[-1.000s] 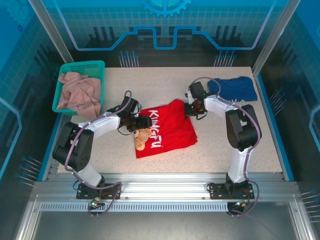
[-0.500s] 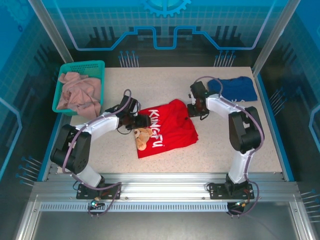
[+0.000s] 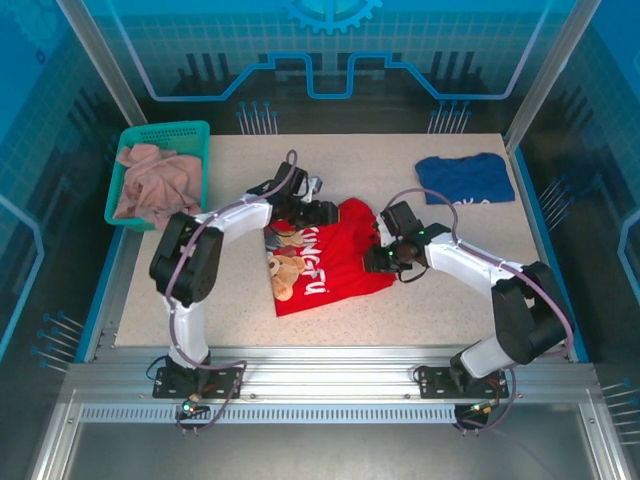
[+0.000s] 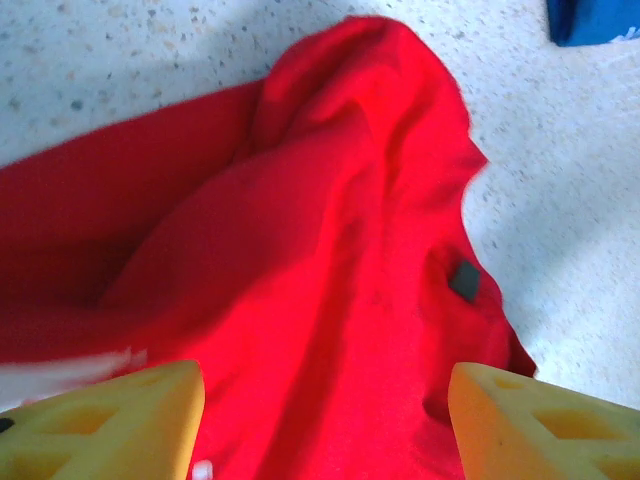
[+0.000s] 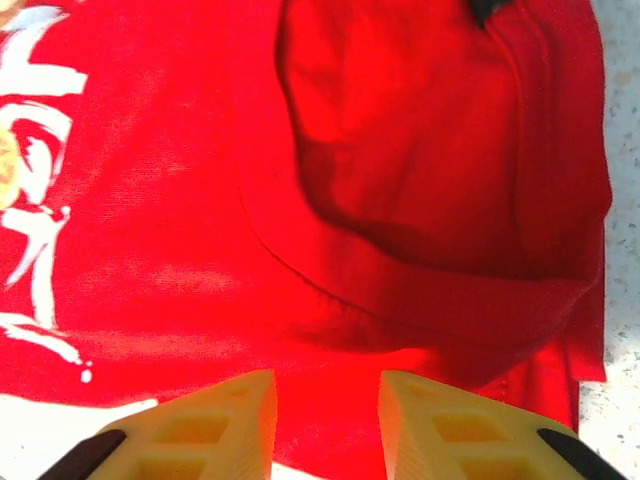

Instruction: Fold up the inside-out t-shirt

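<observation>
A red inside-out t-shirt (image 3: 335, 265) is lying rumpled at the middle of the speckled bench (image 3: 350, 160), with its white and orange print facing up on its left half. The left arm (image 3: 225, 222) is rising from the near left edge, bending at the elbow and reaching to the right, so that its wrist is hanging over the shirt's far left edge. The left fingers (image 4: 110, 425) are standing wide apart above bunched red cloth and gripping nothing. The right arm (image 3: 470, 265) is folding low from the near right and stretching leftward to the shirt's right edge. The right fingers (image 5: 215, 430) are standing only a narrow gap apart over a folded hem, and whether they are touching the cloth cannot be told. A dark blue t-shirt (image 3: 465, 178) is lying flat at the far right, and a green basket (image 3: 195, 130) holding a pinkish-beige garment (image 3: 155, 185) is sitting at the far left. Compared with a second ago, the left wrist is now sitting farther back and to the right, having left the shirt's left side. The right wrist is now sitting nearer, having left the shirt's far right corner. The shirt's far left part is now spreading wider, showing more of the print.
</observation>
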### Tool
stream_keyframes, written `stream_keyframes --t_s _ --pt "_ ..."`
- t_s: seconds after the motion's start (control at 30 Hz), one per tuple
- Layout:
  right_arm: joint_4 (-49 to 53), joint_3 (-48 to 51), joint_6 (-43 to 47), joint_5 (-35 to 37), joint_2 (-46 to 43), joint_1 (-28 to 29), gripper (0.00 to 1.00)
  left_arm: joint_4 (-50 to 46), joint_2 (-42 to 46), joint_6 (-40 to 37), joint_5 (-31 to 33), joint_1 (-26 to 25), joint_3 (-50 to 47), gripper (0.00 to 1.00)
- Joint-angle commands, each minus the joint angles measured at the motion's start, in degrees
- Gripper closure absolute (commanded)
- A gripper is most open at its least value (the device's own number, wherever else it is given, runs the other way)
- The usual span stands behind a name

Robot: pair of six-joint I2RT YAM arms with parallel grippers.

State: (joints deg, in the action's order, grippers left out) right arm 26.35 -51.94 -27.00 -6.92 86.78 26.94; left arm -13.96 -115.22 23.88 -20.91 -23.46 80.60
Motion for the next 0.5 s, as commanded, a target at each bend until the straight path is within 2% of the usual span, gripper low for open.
stream_keyframes --t_s 0.0,0.2,0.33,0.47 --pt "-4.33 0.29 -3.2 0.12 3.35 -0.84 0.7 -0.18 -5.35 0.8 0.36 1.78 4.98 0.34" --pt "-0.02 -3.52 -2.45 4.53 13.15 -5.15 0.77 -3.96 -11.5 -0.21 5.0 3.47 11.76 0.34" --pt "1.5 -9.39 -0.32 4.94 18.93 -7.33 0.78 -5.14 -10.83 -0.8 6.57 3.91 11.19 0.34" --pt "6.46 -20.12 2.62 8.19 24.28 -7.76 0.77 -7.72 -8.08 -1.89 12.03 4.11 8.03 0.34"
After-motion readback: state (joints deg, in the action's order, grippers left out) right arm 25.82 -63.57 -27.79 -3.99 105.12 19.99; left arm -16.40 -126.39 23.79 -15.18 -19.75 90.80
